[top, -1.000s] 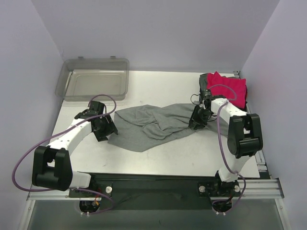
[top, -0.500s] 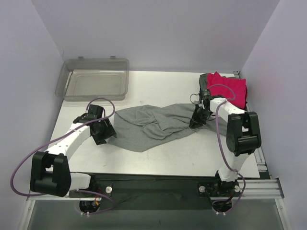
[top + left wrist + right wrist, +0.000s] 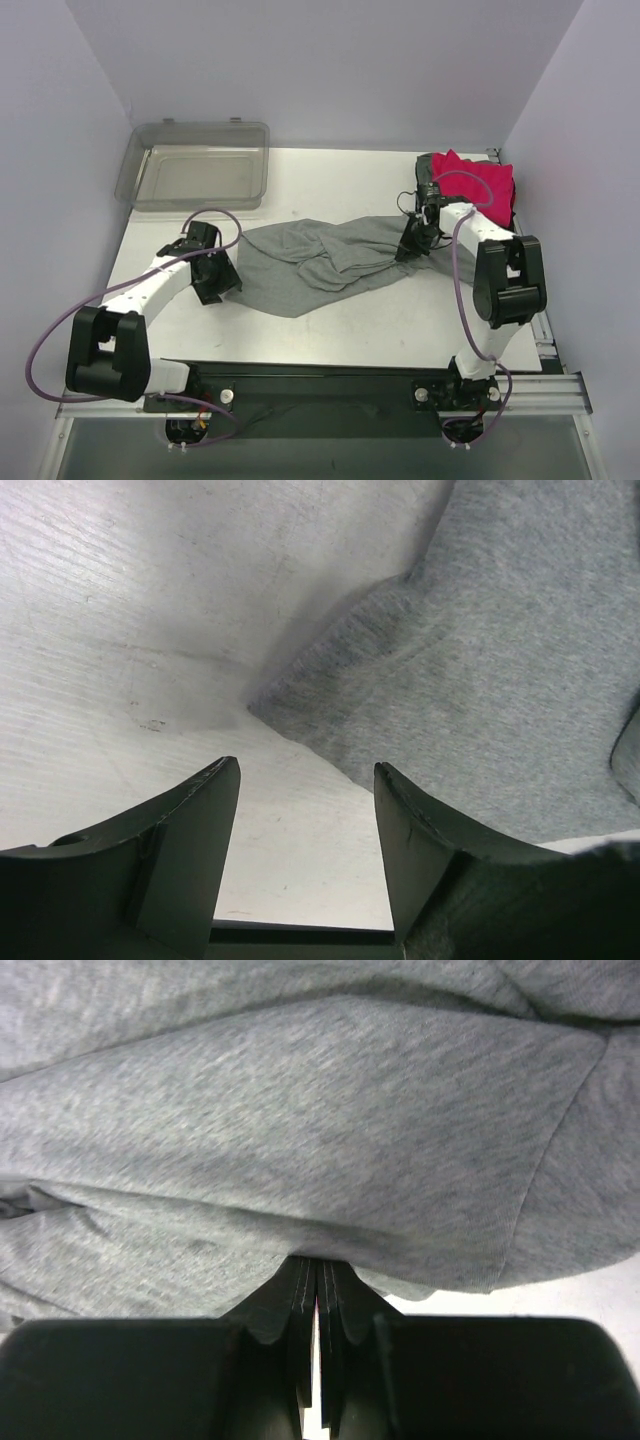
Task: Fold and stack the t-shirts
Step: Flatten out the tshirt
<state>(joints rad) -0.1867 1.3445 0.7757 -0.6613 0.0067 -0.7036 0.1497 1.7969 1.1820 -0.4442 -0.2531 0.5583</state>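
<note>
The grey t-shirt (image 3: pixel 320 262) is clamped near its front edge, right of the middle, by the right end effector (image 3: pixel 318 1270); the left end effector (image 3: pixel 307 770) is held open at its left edge

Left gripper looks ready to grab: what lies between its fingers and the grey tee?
Only bare table, in the left wrist view; the grey tee's corner lies just ahead of the open left gripper.

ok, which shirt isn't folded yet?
The grey tee: it lies crumpled and spread across the middle of the table. The pink-red shirt sits folded in a compact pile at the far right corner.
</note>
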